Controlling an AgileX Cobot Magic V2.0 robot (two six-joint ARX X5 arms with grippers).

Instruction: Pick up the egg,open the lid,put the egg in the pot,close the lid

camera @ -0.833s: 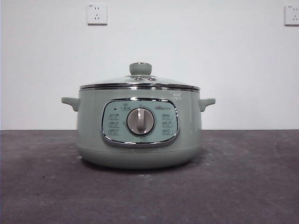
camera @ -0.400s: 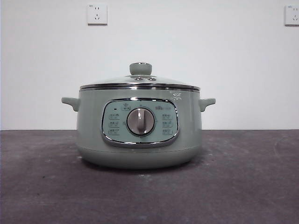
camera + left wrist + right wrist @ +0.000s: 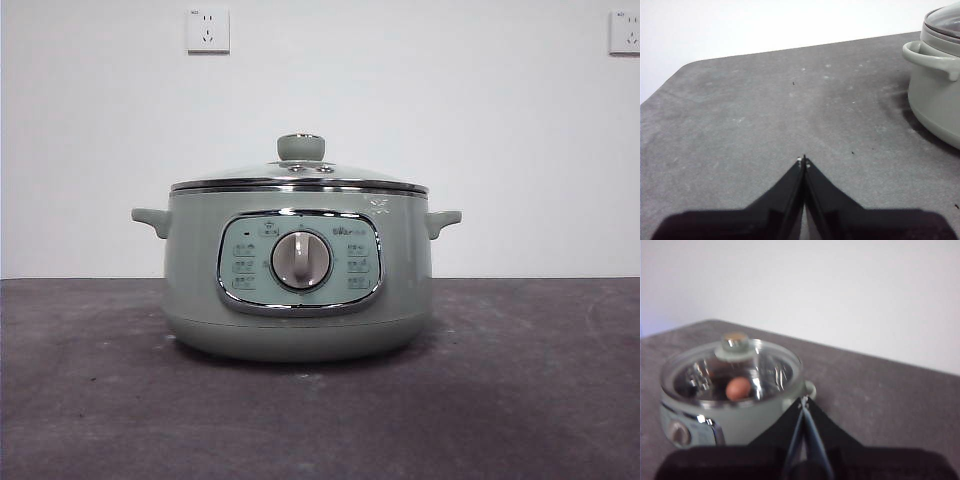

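Note:
The sage-green pot stands in the middle of the dark table, its dial facing the front view. The glass lid rests on the pot's rim, knob on top. In the right wrist view the reddish-brown egg shows through the lid, lying inside the pot. My right gripper is shut and empty, raised beside the pot. My left gripper is shut and empty over bare table, off to the side of the pot and its handle. Neither arm shows in the front view.
The dark grey table runs back to a white wall with two sockets high up. In the left wrist view the table's rounded corner and far edge show.

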